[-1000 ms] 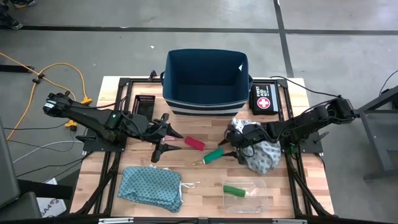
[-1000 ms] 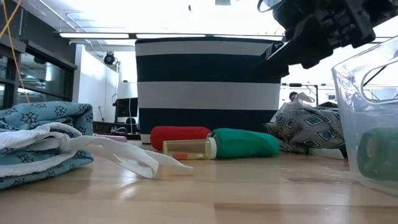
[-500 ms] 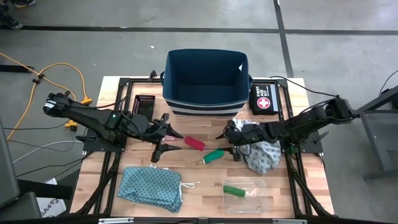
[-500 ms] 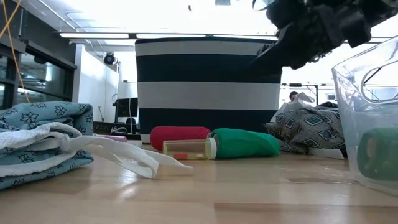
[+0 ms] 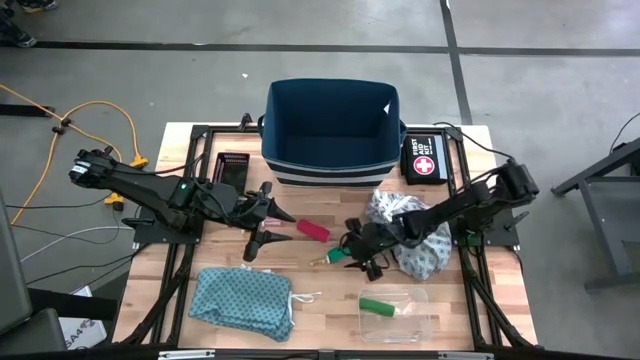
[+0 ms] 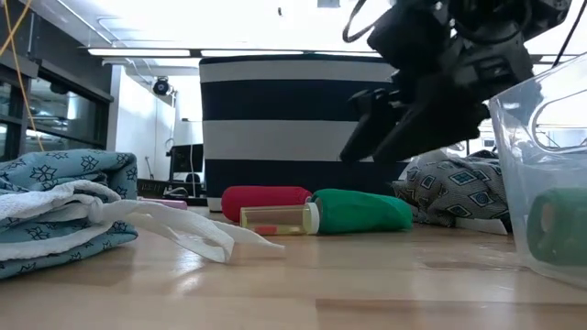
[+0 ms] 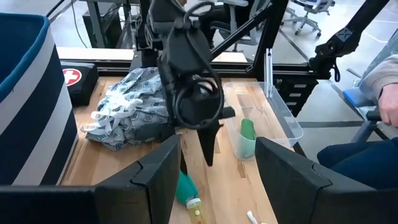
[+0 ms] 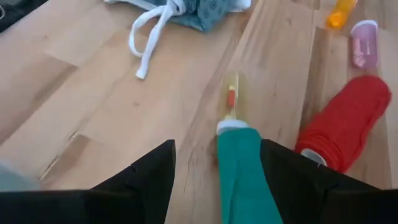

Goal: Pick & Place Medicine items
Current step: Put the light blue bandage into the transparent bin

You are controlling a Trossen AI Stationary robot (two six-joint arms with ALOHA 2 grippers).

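Two pincers in view: right pincer (image 5: 352,252) hung wide over green tube (image 8: 247,169); left pincer (image 5: 266,228) wide, near red tube (image 5: 312,231).

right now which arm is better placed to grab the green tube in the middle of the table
The right. The right gripper hangs open over the green tube, fingers either side of it. The left gripper waits farther off, beyond the red tube.

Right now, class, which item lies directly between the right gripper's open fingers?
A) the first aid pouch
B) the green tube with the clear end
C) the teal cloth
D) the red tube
B: in the right wrist view the green tube lies between the right gripper and its spread fingers, with the red tube off to one side.
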